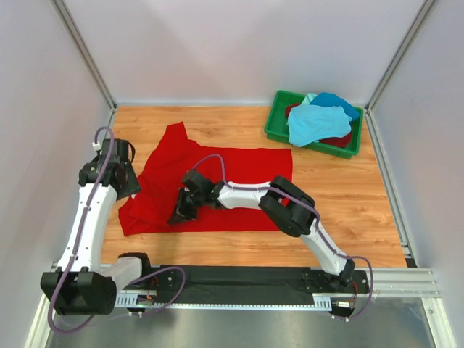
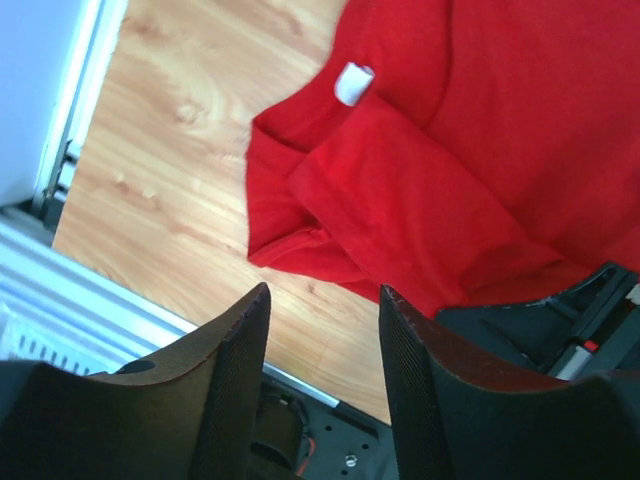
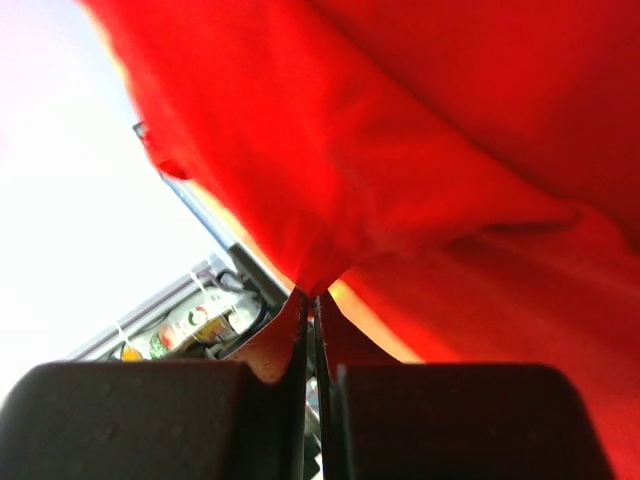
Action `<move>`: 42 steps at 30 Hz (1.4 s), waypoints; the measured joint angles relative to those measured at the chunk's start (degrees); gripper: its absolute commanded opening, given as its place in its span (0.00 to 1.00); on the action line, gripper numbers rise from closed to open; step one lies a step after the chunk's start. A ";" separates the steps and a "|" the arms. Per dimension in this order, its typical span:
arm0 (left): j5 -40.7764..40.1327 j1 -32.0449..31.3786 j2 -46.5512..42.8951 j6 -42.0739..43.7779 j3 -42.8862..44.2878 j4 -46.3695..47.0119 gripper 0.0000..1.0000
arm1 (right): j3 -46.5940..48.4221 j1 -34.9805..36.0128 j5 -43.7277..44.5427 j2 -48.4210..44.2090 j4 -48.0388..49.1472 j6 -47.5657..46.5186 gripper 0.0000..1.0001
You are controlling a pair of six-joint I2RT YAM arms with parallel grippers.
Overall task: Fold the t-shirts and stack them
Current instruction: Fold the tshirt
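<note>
My right gripper (image 3: 310,298) is pinching a fold of the red shirt (image 1: 239,170), which is lying spread mid-table, likely to carry that edge over. My left gripper (image 2: 325,300) is hovering empty, jaws parted, near the collar (image 2: 300,115). Other shirts (image 1: 315,123) are sitting in the bin (image 1: 278,116).

- The red t-shirt (image 1: 246,163) is soft matt cloth, creased.
- The table (image 1: 348,196) shows pale wood grain with a slight sheen.
- The green bin (image 1: 278,116) at the far right corner is smooth, glossy plastic.
- The left tool (image 2: 323,298) has black matt pads (image 2: 238,380) with a fine dotted texture.
- A rail (image 1: 395,279) along the near edge is ribbed bare metal.
</note>
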 measured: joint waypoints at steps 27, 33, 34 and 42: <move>22.23 13.64 17.18 -3.80 -8.76 4.70 0.32 | 1.53 -11.61 -20.35 -0.76 -1.46 -11.34 0.00; 24.06 13.64 21.57 -3.54 -8.79 8.57 0.42 | 1.57 -11.80 -21.99 0.83 0.35 -10.80 0.00; 24.00 13.64 21.92 -3.48 -8.79 9.01 0.46 | 1.57 -11.80 -22.16 0.98 0.63 -10.64 0.00; 19.67 13.64 22.14 -2.60 -8.79 10.25 0.53 | 1.57 -11.80 -23.08 1.49 2.32 -9.90 0.00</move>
